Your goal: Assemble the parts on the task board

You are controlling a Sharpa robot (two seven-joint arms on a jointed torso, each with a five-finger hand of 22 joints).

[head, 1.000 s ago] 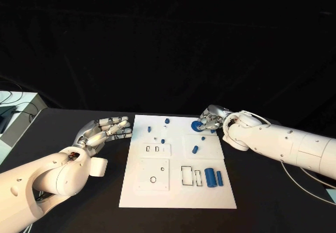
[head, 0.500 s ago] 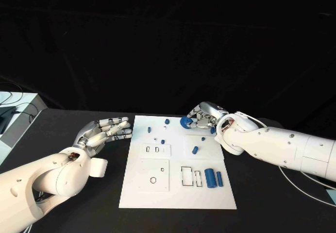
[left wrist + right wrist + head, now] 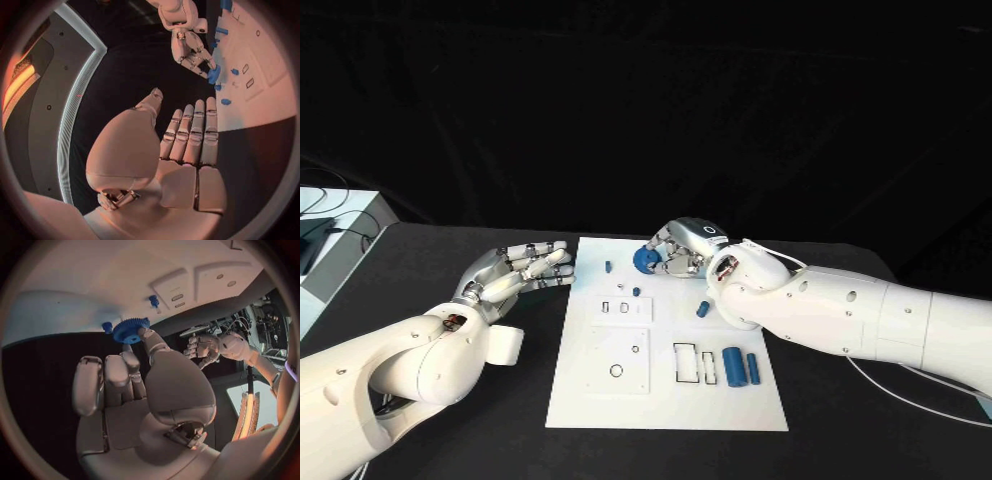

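My right hand [image 3: 681,248] holds a round blue toothed gear [image 3: 646,260] over the far middle of the white task board [image 3: 596,400]. The right wrist view shows the gear [image 3: 130,330] pinched at the fingertips, above the board [image 3: 94,285]. My left hand [image 3: 519,269] hovers open off the board's left edge, fingers straight and together, holding nothing; in its own wrist view that hand [image 3: 187,145] points toward the board [image 3: 262,75]. Small blue pegs [image 3: 607,267] stand on the board's far part. Two blue cylinders [image 3: 741,366] lie at its near right.
Rectangular and round slots [image 3: 687,362] are cut into the near half of the board. A white box with cables [image 3: 322,240] stands at the table's far left edge. Black table surrounds the board on all sides.
My right hand has carried the blue gear leftward, from the board's far right corner to its far middle. The left hand has stayed put.
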